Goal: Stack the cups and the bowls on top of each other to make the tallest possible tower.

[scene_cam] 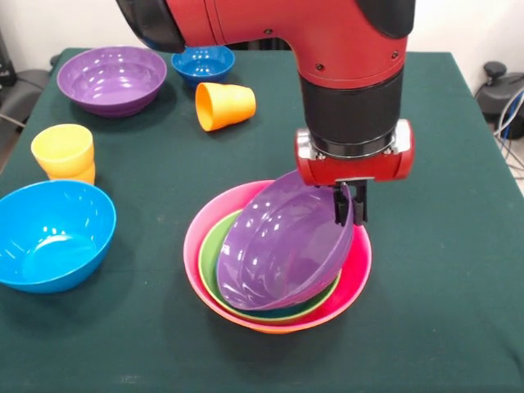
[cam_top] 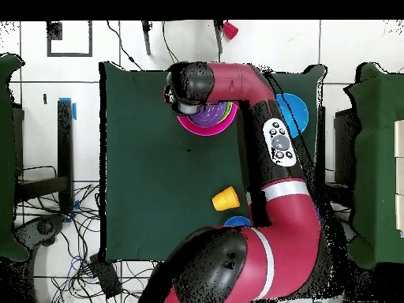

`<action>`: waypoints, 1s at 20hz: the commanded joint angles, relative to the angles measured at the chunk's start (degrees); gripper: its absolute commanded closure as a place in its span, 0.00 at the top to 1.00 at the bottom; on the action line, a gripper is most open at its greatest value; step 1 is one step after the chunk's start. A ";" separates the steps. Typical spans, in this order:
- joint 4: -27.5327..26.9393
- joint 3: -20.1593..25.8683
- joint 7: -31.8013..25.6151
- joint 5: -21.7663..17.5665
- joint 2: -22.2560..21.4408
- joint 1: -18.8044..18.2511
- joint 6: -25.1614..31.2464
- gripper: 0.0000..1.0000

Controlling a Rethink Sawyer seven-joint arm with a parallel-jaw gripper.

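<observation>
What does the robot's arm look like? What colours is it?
The arm is fat, round and shiny red, with wide black bands at its joints. A silver ring sits above a red block at the wrist, and two thin black fingers stick down from it. From above, the arm has a white oval panel with little buttons on it.

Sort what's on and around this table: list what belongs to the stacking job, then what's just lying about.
Job:
- gripper on tilted purple bowl
- green bowl in pink bowl
- second purple bowl
- light blue bowl
- dark blue bowl
- orange cup on its side
- yellow cup

Lying about:
- cables on floor
</observation>
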 commanded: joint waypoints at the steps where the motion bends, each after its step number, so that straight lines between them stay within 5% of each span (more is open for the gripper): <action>1: -1.60 -4.18 -9.48 -4.31 3.02 -1.62 6.67 0.00; 6: -10.01 -1.51 -14.70 -4.06 8.84 -2.48 9.97 0.00; 17: -7.84 1.63 -16.67 -1.83 8.76 -3.60 8.18 0.00; 18: -8.16 1.49 -17.09 -1.98 8.82 -3.52 8.75 1.00; 20: -8.10 1.42 -17.17 -2.12 8.80 -3.45 8.84 1.00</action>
